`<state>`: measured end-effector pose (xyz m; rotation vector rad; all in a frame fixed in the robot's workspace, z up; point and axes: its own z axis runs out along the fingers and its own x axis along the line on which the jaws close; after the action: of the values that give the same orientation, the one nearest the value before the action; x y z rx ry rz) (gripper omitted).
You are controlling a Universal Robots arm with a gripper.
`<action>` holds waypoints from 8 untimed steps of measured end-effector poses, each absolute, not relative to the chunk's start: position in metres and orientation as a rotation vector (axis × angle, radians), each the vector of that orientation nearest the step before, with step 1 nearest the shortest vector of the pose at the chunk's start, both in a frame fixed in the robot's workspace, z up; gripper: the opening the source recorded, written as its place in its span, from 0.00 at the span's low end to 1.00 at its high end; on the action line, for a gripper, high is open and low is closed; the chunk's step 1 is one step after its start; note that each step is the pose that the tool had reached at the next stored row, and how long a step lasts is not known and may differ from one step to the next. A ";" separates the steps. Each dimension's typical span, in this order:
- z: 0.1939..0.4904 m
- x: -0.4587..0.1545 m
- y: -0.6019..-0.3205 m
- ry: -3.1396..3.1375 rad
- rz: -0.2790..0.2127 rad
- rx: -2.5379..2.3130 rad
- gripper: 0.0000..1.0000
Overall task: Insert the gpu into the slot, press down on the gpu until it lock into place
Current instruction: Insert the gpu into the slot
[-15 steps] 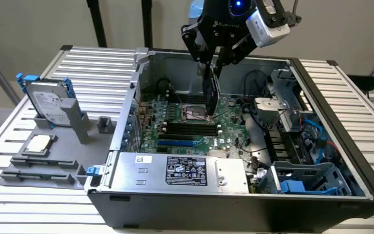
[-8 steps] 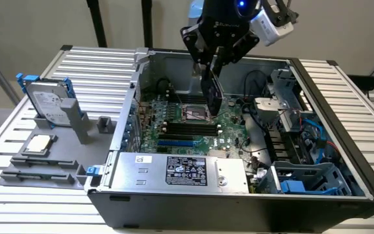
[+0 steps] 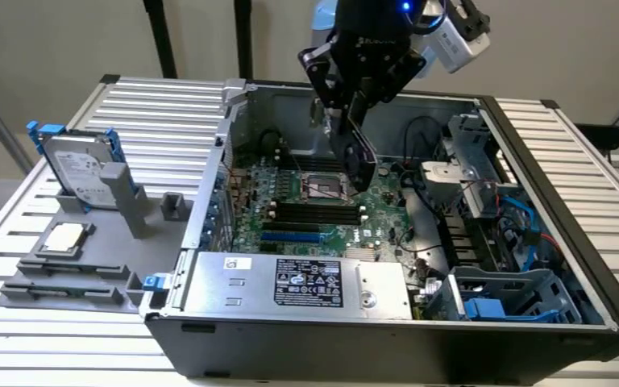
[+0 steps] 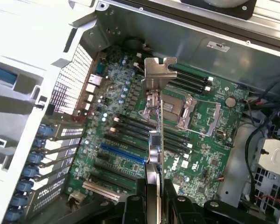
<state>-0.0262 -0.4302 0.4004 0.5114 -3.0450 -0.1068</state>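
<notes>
- The gpu [image 3: 356,153], a thin flat black rectangular card with a silver metal bracket at one end, hangs edge-down in the air inside the open dark-grey computer case [image 3: 396,359]. In the wrist view we see it edge-on [image 4: 155,140].
- The black two-fingered gripper [image 3: 350,105] is clamped on the card's upper edge; its jaws sit one on each face of the card [image 4: 154,205].
- The slot [image 3: 291,239], a long narrow bright blue plastic connector strip [image 4: 122,153], lies bare on the green motherboard [image 3: 385,222]. The card is clear of it and not yet seated.
- In the exterior view the card hangs over the square silver processor socket [image 3: 322,187], with the parallel black memory slots [image 3: 309,211] between it and the blue strip.
- The silver labelled power-supply box [image 3: 299,282] sits just beyond the slot.
- Risks, as we judge them:
  - Off the blue strip's line, the card edge could land on the memory slots or on board components.
  - A tilted card could jam at one end.
  - The bracket could catch the rear case wall.
  - The card could slip in the jaws under pressing.
</notes>
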 end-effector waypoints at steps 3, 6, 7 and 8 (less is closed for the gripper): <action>0.400 -0.026 -0.430 -3.028 -0.105 0.594 0.26; 0.400 -0.026 -0.430 -3.009 -0.102 0.676 0.26; 0.400 -0.026 -0.430 -3.002 -0.101 0.703 0.26; 0.400 -0.026 -0.430 -2.995 -0.101 0.730 0.26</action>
<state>-0.0262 -0.4302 0.4001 0.7301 -2.9952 -0.1006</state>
